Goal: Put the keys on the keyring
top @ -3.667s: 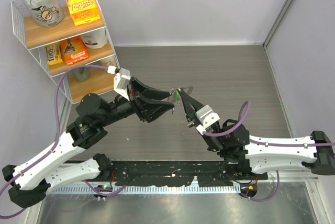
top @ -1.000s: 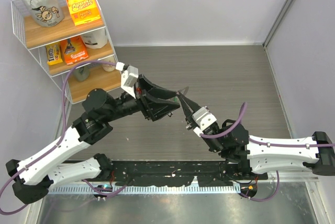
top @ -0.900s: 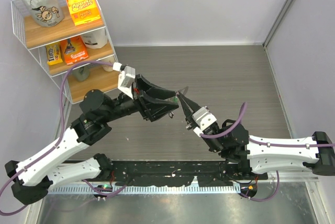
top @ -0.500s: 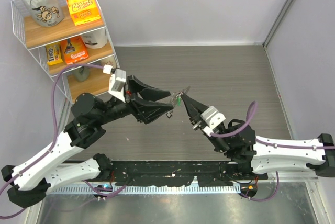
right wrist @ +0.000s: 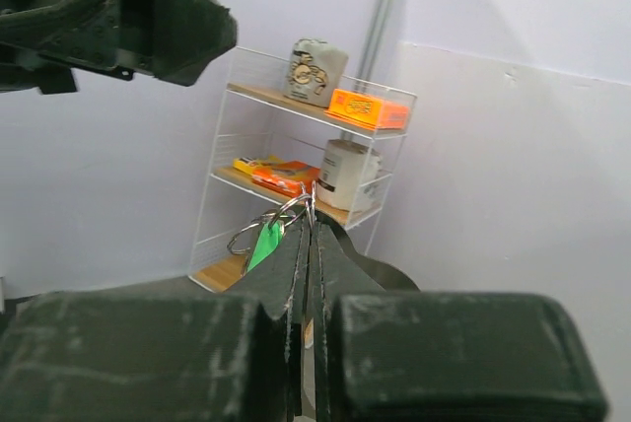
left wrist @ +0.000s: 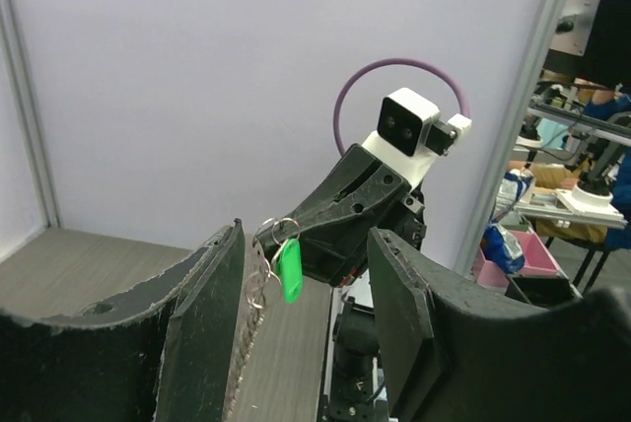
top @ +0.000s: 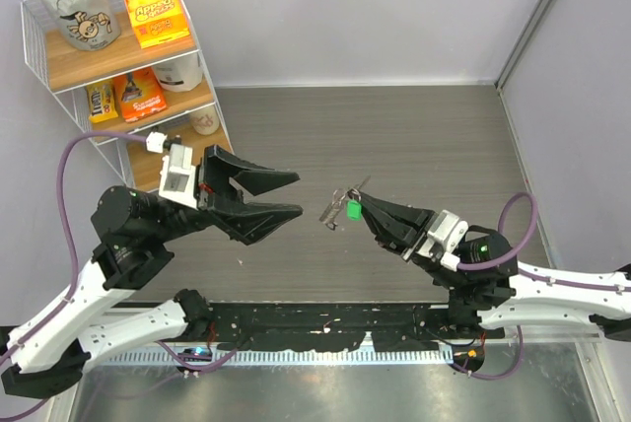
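One flat green key (top: pixel 352 210) tag, thin wiry keyring (top: pixel 335 211).

A white wire shelf rack (top: pixel 33 47) is standing in the far left corner. Its top wooden shelf is carrying a grey printed bag (top: pixel 77 10) and an orange box (top: pixel 156 13), and the shelf beneath is holding coloured snack packets (top: pixel 138 94) beside a white tub (top: pixel 179 69). To the right of the rack, a grey wood-grain tabletop (top: pixel 414 136) is lying under soft, even light. Behind the rack a pale lilac wall (top: pixel 345 8) is rising. Well to the rack's right, an aluminium post (top: pixel 532 18) is marking the corner with a second pale wall (top: pixel 592 126).
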You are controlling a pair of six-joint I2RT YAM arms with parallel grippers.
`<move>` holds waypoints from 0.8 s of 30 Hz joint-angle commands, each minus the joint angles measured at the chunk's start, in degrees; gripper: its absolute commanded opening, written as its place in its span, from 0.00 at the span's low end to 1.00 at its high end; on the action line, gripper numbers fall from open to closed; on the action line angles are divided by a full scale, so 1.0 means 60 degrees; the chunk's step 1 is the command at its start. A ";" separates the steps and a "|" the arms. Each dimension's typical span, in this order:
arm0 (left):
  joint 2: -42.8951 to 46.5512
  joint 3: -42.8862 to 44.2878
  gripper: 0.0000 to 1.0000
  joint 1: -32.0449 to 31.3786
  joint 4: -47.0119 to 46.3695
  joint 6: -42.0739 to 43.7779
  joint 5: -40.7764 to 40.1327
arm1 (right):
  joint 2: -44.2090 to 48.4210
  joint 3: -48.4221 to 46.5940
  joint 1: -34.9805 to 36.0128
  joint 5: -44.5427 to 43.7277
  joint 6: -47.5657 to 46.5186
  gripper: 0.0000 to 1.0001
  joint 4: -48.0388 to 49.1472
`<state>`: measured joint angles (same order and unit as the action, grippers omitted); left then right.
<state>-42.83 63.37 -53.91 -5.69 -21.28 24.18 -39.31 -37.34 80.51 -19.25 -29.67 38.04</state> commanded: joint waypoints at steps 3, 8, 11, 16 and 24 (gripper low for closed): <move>-0.0435 0.0658 0.58 -0.0038 -0.0311 0.0119 0.1533 | 0.0369 -0.0104 -0.0015 0.1769 0.0726 0.05 -0.0290; -0.0742 0.0951 0.59 -0.0038 -0.0209 0.0221 0.2617 | 0.0545 -0.0513 -0.0015 0.2533 0.1208 0.05 -0.1313; -0.0874 0.1068 0.59 -0.0024 0.0054 0.0440 0.3174 | 0.0531 -0.0836 -0.0015 0.2796 0.1502 0.06 -0.1973; -0.1284 0.1609 0.60 -0.0038 0.1222 0.0908 0.4244 | 0.0268 -0.1655 -0.0015 0.2988 0.2073 0.06 -0.3307; -0.1460 0.1713 0.58 -0.0038 0.2545 0.1730 0.4260 | -0.0127 -0.2609 -0.0015 0.3003 0.2689 0.05 -0.4758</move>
<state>-51.53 72.07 -53.91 5.39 -13.89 47.92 -39.24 -48.93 80.51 -1.78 -16.27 11.79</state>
